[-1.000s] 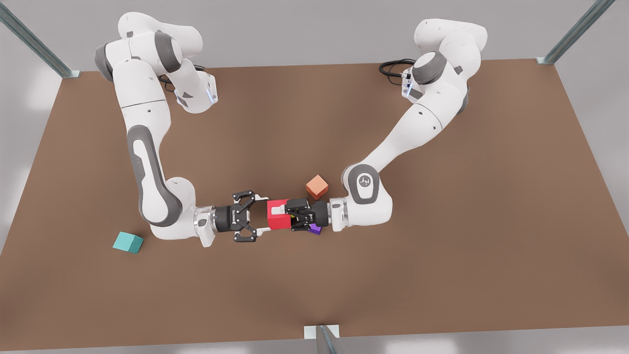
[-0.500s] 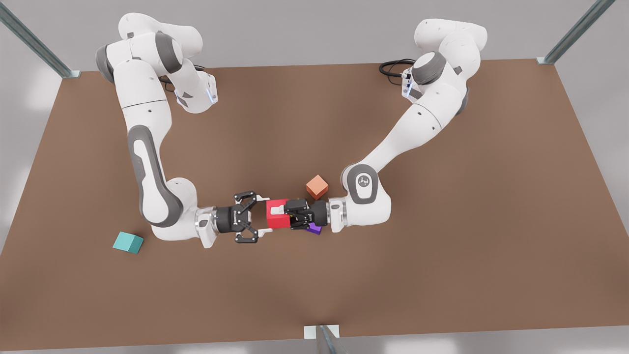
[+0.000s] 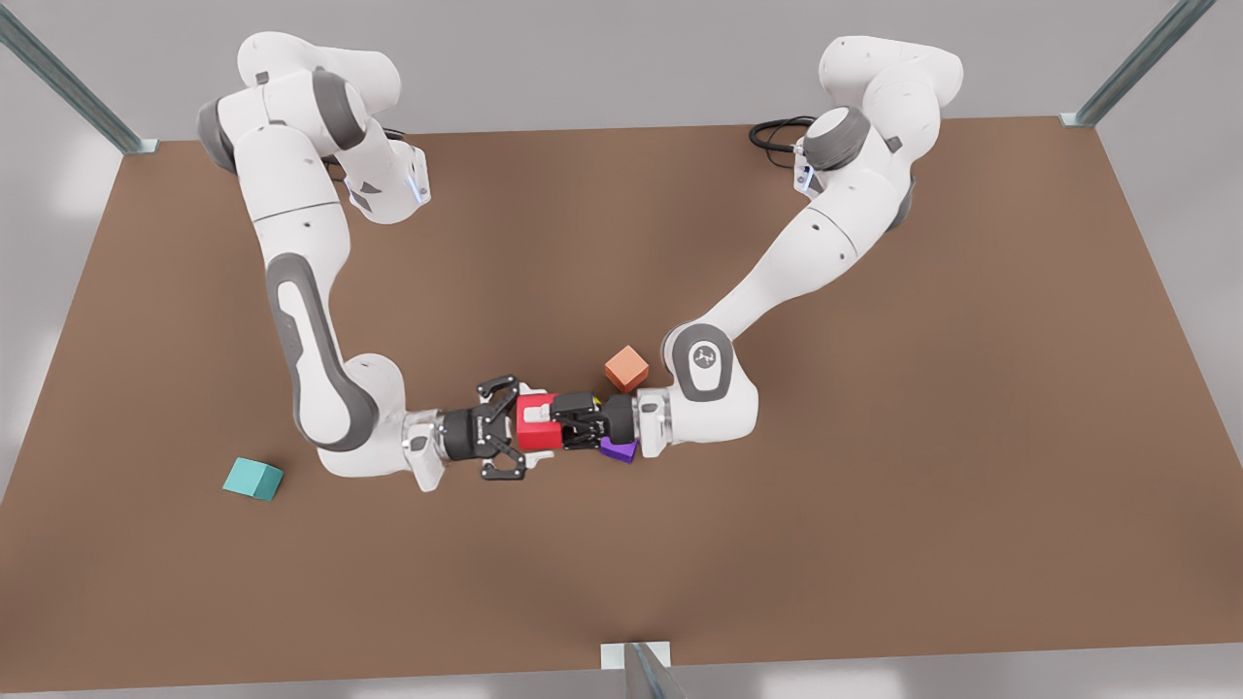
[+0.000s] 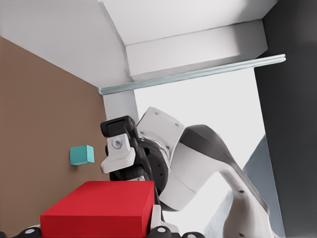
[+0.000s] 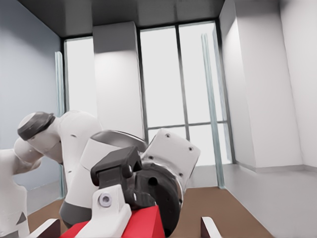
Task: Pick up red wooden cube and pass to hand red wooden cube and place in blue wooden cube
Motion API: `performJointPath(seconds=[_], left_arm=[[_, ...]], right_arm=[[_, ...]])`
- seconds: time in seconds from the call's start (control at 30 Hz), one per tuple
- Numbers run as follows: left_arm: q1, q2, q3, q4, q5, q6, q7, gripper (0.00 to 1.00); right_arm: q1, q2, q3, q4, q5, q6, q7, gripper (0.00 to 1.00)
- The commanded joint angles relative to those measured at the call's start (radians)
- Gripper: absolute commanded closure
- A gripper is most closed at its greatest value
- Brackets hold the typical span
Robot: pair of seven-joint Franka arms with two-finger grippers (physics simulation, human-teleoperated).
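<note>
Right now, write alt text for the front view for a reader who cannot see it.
Two arms meet at a red cube: the left pincer, reaching from the front view's right, grips it while the open right pincer straddles it. A teal cube sits apart on the brown table.

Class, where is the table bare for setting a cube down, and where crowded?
Bare: the table beside the blue wooden cube and along the front view's right. Crowded: mid-table, where left gripper, right gripper, red wooden cube meet.

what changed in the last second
The right tool slid in, its open fingers now flanking the red wooden cube, which the left tool grips and carried slightly toward it. The blue wooden cube, orange cube and purple cube stayed put.
</note>
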State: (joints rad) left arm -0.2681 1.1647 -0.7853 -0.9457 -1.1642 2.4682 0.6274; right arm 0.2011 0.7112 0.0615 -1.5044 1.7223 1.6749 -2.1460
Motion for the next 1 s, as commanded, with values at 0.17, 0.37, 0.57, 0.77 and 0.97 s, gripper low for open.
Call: performJointPath(seconds=[0.17, 0.37, 0.57, 0.77, 0.97], left_arm=[[-0.002, -0.002, -0.002, 0.001, -0.02, -0.011, 0.09, 0.57], [-0.002, -0.002, 0.0, 0.001, -0.02, -0.011, 0.092, 0.57], [0.0, -0.002, 0.0, 0.001, -0.02, -0.011, 0.092, 0.55], [0.001, -0.005, 0.0, -0.001, -0.015, -0.011, 0.094, 0.0], [0.061, -0.014, 0.0, -0.015, -0.002, -0.017, 0.095, 0.0]], right_arm=[[-0.002, 0.001, 0.001, 0.003, 0.0, 0.003, 0.031, 0.42], [-0.008, 0.001, 0.0, 0.001, -0.009, 0.003, 0.04, 0.41], [-0.026, -0.004, -0.005, 0.0, -0.027, -0.001, 0.052, 0.41], [-0.039, -0.007, -0.006, 0.0, -0.035, -0.007, 0.057, 0.41], [-0.144, -0.016, -0.011, 0.021, -0.277, -0.067, 0.107, 0.4]])
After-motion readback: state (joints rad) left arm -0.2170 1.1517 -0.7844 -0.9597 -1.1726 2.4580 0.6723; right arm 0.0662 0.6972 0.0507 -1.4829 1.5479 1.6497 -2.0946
